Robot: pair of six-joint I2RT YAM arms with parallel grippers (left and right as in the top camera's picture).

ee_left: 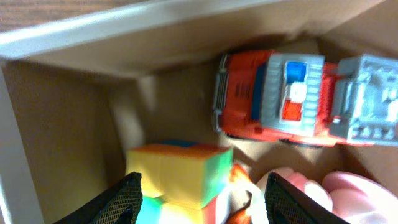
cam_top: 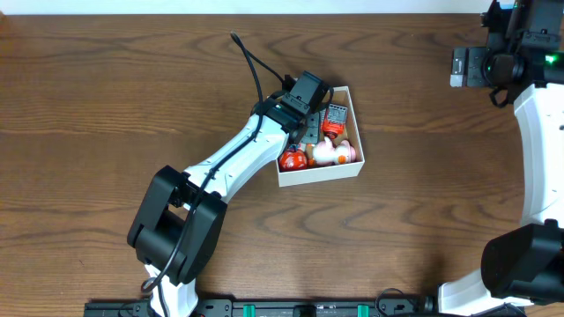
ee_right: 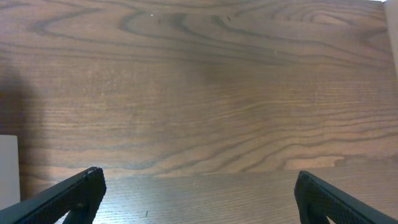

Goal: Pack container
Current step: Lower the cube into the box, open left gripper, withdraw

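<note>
Over the middle of the brown wooden tabletop, my left arm reached diagonally away from its base, wrist tipped down into the square, shallow, white-walled cardboard container. My right arm stood folded at the far right corner, well apart from the container.

From overhead, the wrist housing covered my left pincer, so only the wrist camera told its state: the left pincer was partly open, black fingertips somewhat apart inside the container, close above a multicoloured block cube near the corner. That view also showed a red and grey plastic toy truck just beyond the cube and a pink rounded toy beside it. Only the overhead showed the container lying skewed near the tabletop's centre.

My right pincer hung open, fingers far apart over bare wood.
</note>
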